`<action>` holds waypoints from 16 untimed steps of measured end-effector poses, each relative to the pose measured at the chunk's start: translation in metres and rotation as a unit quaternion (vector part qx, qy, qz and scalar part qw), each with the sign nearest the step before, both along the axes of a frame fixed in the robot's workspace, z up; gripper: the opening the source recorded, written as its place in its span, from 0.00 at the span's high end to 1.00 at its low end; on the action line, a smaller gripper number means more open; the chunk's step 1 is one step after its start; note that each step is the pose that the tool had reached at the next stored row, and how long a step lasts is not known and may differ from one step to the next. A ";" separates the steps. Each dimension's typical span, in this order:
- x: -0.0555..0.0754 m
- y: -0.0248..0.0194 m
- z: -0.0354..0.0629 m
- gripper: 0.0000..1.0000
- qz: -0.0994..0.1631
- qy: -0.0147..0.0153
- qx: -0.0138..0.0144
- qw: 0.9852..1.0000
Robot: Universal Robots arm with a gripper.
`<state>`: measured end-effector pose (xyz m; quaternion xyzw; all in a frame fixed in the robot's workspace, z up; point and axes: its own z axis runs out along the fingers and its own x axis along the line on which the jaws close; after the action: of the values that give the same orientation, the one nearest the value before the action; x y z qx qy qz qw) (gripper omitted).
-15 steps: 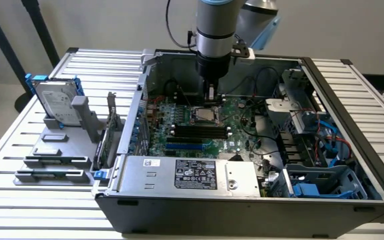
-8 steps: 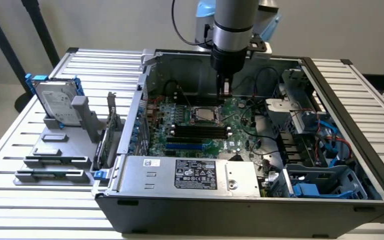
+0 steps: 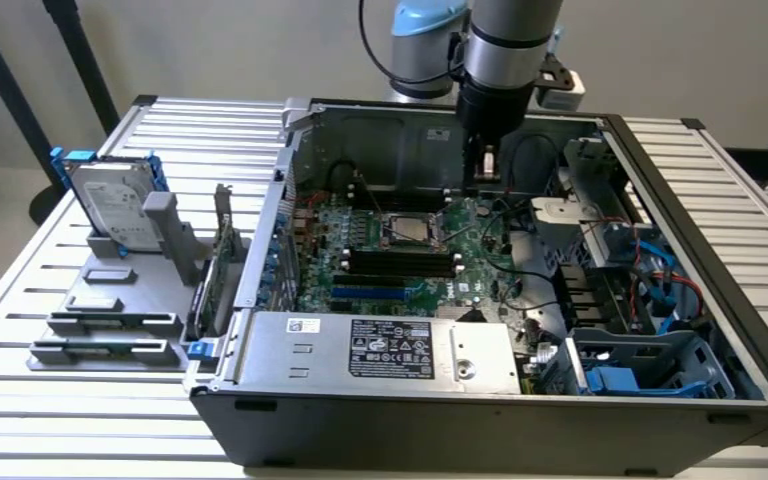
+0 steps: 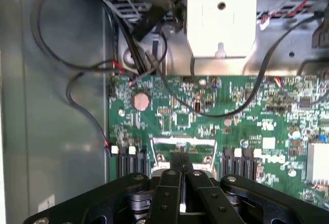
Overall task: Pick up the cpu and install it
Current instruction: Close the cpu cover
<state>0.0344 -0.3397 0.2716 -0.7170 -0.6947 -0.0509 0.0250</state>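
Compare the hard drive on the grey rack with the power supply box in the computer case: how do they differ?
Pose: the hard drive stands nearly upright in the grey rack, the power supply box lies flat. Place: the hard drive is outside the computer case, the power supply box inside it. Look: the hard drive has a blue frame, the power supply box a black label. Both are silvery metal.

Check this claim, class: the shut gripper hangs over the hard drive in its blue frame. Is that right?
No. The shut gripper hangs over the green motherboard inside the open computer case, not over the hard drive, which stands outside the case at the exterior view's left. The exterior view shows this.
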 end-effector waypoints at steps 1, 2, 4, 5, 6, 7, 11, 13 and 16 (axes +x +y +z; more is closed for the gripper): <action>0.004 -0.0002 0.0001 0.89 0.000 0.000 0.000 1.000; 0.009 -0.0004 0.0002 0.89 0.000 0.000 0.000 1.000; 0.018 -0.0007 0.0002 0.89 0.000 0.001 0.001 1.000; 0.022 -0.0008 -0.0002 0.89 0.000 0.001 0.001 1.000; 0.025 -0.0007 -0.0016 0.89 0.000 0.001 0.001 1.000; 0.025 -0.0008 -0.0034 0.89 0.001 0.001 0.001 1.000; 0.026 -0.0008 -0.0108 0.89 0.003 0.001 0.001 1.000; 0.026 -0.0008 -0.0143 0.89 0.004 0.001 0.001 1.000; 0.026 -0.0008 -0.0199 0.89 0.007 0.001 0.001 1.000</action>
<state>0.0600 -0.3405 0.2517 -0.7124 -0.6995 -0.0507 0.0263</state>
